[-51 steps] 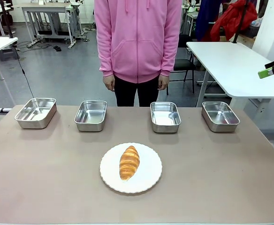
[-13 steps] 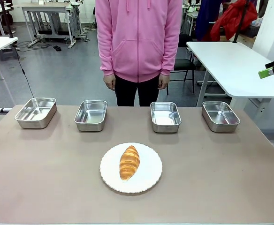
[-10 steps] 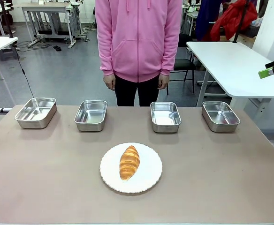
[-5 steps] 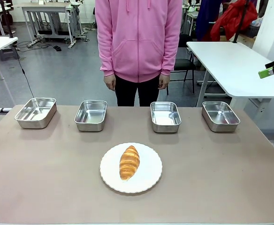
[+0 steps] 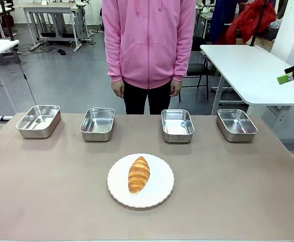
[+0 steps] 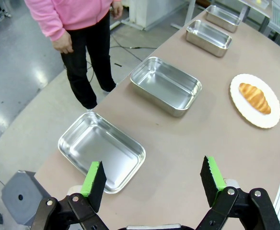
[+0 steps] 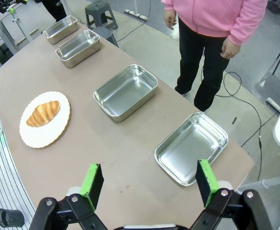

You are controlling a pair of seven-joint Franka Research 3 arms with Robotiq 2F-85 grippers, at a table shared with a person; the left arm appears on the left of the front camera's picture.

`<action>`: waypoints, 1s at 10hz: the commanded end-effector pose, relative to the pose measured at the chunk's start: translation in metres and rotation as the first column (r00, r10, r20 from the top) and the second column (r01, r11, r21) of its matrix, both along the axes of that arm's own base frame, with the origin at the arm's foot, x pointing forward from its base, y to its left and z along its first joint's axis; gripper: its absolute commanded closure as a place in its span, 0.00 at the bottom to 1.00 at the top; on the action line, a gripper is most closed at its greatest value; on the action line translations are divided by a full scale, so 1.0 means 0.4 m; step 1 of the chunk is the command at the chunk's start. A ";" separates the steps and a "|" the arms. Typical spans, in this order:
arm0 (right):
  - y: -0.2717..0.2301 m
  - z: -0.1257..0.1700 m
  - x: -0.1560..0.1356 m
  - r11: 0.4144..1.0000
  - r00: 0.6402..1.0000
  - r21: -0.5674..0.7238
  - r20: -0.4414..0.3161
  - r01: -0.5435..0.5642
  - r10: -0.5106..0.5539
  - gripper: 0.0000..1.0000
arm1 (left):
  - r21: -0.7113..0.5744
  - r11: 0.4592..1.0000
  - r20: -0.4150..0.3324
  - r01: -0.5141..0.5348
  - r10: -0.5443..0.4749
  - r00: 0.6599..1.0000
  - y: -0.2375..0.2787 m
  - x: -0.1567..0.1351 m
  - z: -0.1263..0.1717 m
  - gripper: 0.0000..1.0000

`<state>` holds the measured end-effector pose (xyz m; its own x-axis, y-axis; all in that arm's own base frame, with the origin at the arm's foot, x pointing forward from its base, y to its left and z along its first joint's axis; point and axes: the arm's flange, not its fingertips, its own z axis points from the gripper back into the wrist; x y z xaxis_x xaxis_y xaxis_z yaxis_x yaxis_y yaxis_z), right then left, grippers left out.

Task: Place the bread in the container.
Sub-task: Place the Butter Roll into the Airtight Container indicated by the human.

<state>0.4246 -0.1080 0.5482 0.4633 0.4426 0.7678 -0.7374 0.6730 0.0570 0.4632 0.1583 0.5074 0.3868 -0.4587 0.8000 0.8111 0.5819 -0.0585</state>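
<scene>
The left fingers (image 6: 93, 178) are raised off the left end of the worktop (image 5: 46, 196), spread wide with nothing between them. The right fingers (image 7: 92, 184) are raised off the right end, equally spread and empty.

The bread (image 5: 139, 174) lies on a round white plate (image 5: 163, 194) at the near middle of the worktop, its long axis running near to far, well apart from both arms. It looks light, soft and flaky, so a hard squeeze would probably crush it. The thick middle, taken across its width with a gentle pinch, looks the best hold, as the tapered ends would likely tear.

Farther back, four steel pans stand in a row, all empty: the far-left pan (image 5: 36, 132), the left-middle pan (image 5: 96, 136), the right-middle pan (image 5: 177, 138) and the far-right pan (image 5: 236, 137). I cannot tell which one is the container meant.

Beyond the far edge a person (image 5: 148, 45) stands with hands down.
</scene>
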 end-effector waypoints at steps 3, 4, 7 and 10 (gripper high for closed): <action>0.001 0.001 0.002 1.000 1.000 0.010 0.008 -0.005 0.005 0.00 | 0.004 1.000 0.002 0.001 -0.001 1.000 -0.002 0.000 0.002 0.00; 0.001 0.001 0.002 1.000 1.000 0.010 0.008 -0.005 0.005 0.00 | 0.004 1.000 0.002 0.001 -0.001 1.000 -0.002 0.000 0.002 0.00; 0.001 0.001 0.002 1.000 1.000 0.010 0.008 -0.005 0.005 0.00 | 0.004 1.000 0.002 0.001 -0.001 1.000 -0.002 0.000 0.002 0.00; 0.001 0.001 0.002 1.000 1.000 0.010 0.008 -0.005 0.005 0.00 | 0.004 1.000 0.002 0.001 -0.001 1.000 -0.002 0.000 0.002 0.00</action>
<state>0.4246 -0.1080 0.5481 0.4633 0.4426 0.7678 -0.7374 0.6730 0.0570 0.4632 0.1583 0.5074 0.3868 -0.4587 0.8000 0.8111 0.5819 -0.0585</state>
